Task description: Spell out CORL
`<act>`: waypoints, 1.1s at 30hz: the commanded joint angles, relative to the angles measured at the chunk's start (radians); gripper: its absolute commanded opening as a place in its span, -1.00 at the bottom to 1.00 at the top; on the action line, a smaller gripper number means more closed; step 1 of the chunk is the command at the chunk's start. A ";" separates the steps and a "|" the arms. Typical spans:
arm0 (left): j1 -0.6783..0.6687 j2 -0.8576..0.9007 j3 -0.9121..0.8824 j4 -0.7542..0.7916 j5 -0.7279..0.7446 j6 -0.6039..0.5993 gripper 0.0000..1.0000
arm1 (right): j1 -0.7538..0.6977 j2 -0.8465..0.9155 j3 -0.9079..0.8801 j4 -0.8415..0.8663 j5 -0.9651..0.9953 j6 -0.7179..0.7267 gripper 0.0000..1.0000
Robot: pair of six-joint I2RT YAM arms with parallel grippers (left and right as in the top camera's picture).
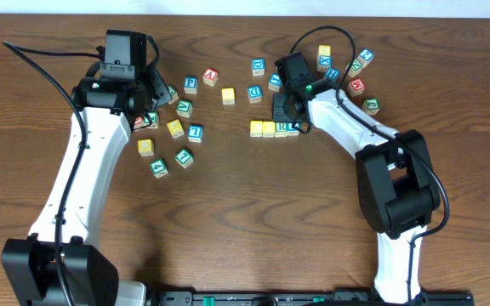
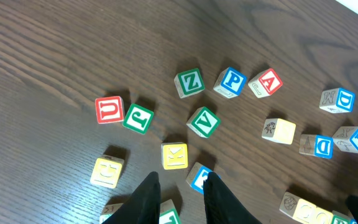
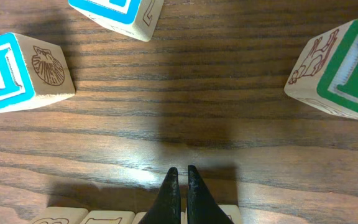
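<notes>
View from overhead: finding a row of four small wooden letter cubes (image 1: 269,128) just right of centre, sitting side by side and touching on the dark wooden table (image 1: 228,212). Reading from the left: two plain yellow-topped cubes (image 1: 262,128), then a white-faced cube with a green R (image 1: 282,129), then a last cube (image 1: 293,129) lying partly under the black right gripper (image 1: 289,117), letter too small to read. Hanging over the row's right end, pinching its jaws together, gripping nothing. Seeing the same in the right wrist view: fingertips (image 3: 173,186) pressing together low in the frame, pale cube tops peeking along the bottom edge, a blue-framed D cube (image 3: 17,71) lying at upper left, a green-framed cube (image 3: 344,68) at the right edge. Spotting the left gripper (image 1: 158,92) at upper left of the overhead frame, well apart from the row, hovering among loose cubes. Standing partly open in its wrist view (image 2: 180,179), clasping nothing, with a yellow K cube (image 2: 174,155) lying just above the fingertips.
</notes>
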 commanded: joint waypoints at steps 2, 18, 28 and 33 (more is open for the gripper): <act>0.002 0.006 -0.015 -0.003 -0.016 -0.001 -0.51 | -0.007 -0.016 0.005 -0.007 0.011 0.012 -0.98; 0.002 0.006 -0.015 -0.003 -0.016 -0.001 -0.51 | -0.007 -0.016 0.005 -0.022 -0.004 0.011 -0.98; 0.002 0.006 -0.015 -0.003 -0.016 0.000 -0.51 | -0.007 -0.016 0.006 -0.031 -0.008 0.011 -0.98; 0.002 0.006 -0.015 -0.003 -0.016 0.000 -0.51 | -0.007 -0.016 0.006 -0.033 -0.011 0.011 -0.98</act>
